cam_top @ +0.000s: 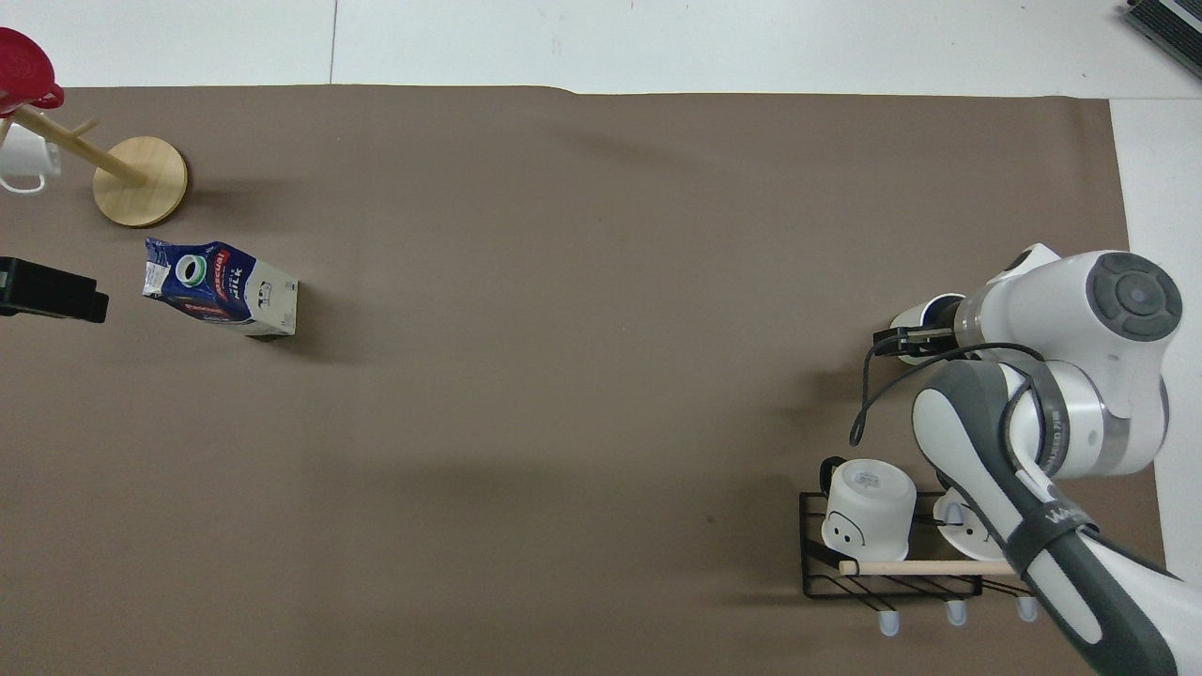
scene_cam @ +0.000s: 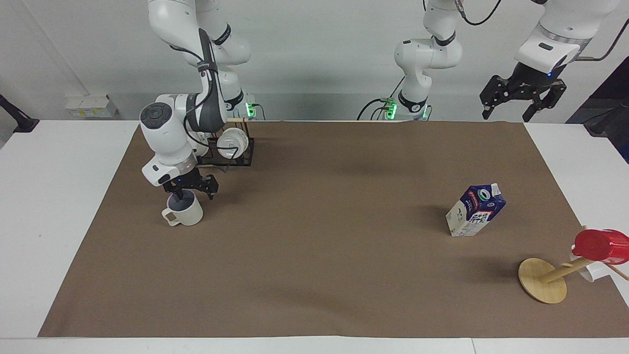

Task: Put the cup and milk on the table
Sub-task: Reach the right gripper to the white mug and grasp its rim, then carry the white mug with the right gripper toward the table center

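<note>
The cream-beige cup (scene_cam: 184, 212) stands upright on the brown mat (scene_cam: 314, 255) of the table, toward the right arm's end, handle away from the milk carton. My right gripper (scene_cam: 195, 191) is open and low on the cup: one finger is inside it, the other outside its wall. In the overhead view the cup (cam_top: 925, 310) is mostly hidden under the right gripper (cam_top: 906, 340). The milk carton (scene_cam: 475, 210) stands on the mat toward the left arm's end; it also shows in the overhead view (cam_top: 221, 286). My left gripper (scene_cam: 521, 101) waits, open and empty, raised over the table's corner.
A black wire rack (scene_cam: 231, 147) with two white mugs (cam_top: 869, 507) stands nearer to the robots than the cup. A wooden mug tree (scene_cam: 543, 280) with a red cup (scene_cam: 599, 246) and a white mug stands farther from the robots than the carton.
</note>
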`<state>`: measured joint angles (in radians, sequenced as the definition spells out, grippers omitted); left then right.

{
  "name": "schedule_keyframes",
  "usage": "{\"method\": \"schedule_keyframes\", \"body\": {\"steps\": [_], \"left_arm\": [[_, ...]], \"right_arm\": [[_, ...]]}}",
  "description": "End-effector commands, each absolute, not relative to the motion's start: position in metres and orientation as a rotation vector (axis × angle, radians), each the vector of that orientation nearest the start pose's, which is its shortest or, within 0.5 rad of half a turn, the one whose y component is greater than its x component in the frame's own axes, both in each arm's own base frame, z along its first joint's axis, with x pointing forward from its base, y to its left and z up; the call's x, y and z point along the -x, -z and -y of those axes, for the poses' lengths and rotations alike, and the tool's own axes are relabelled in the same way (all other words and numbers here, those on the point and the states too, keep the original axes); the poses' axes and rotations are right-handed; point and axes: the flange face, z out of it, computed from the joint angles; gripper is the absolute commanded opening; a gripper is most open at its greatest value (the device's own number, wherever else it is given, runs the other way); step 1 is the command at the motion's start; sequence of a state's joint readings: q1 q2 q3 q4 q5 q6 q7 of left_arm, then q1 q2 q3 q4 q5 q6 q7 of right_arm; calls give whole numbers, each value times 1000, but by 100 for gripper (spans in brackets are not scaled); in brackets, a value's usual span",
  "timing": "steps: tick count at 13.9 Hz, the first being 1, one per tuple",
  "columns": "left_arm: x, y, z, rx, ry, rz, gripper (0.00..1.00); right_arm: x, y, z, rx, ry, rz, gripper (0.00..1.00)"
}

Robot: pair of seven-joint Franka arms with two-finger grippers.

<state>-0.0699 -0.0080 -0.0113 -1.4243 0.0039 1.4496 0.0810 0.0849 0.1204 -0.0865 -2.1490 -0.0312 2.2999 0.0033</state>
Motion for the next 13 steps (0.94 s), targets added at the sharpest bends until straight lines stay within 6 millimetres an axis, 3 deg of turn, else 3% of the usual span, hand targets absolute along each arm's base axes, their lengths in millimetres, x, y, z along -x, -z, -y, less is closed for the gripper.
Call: {"method": "schedule_keyframes", "body": {"steps": [1, 2, 4, 6, 7, 8, 13], "left_arm": [[-536, -691, 40, 3133, 41, -263, 100], [-536, -691, 40, 3133, 41, -263, 100], [-536, -691, 40, 3133, 41, -263, 100], [-536, -691, 40, 3133, 41, -263, 100], [-536, -691, 40, 3133, 41, -263, 100], [-536, -691, 40, 3135, 39, -264, 100], [-536, -691, 40, 3133, 41, -263, 100]], "right_arm": [[-557, -346, 6, 3169, 67, 110, 73], [-557, -346, 6, 3169, 64, 115, 69], [-556, -345, 7, 3169, 55, 115, 46], [-556, -345, 7, 3169, 55, 119, 15], [-556, -345, 7, 3169, 52, 117, 6], [-557, -344, 7, 3169, 52, 112, 0], [-560, -352, 5, 3169, 54, 157, 0]]}}
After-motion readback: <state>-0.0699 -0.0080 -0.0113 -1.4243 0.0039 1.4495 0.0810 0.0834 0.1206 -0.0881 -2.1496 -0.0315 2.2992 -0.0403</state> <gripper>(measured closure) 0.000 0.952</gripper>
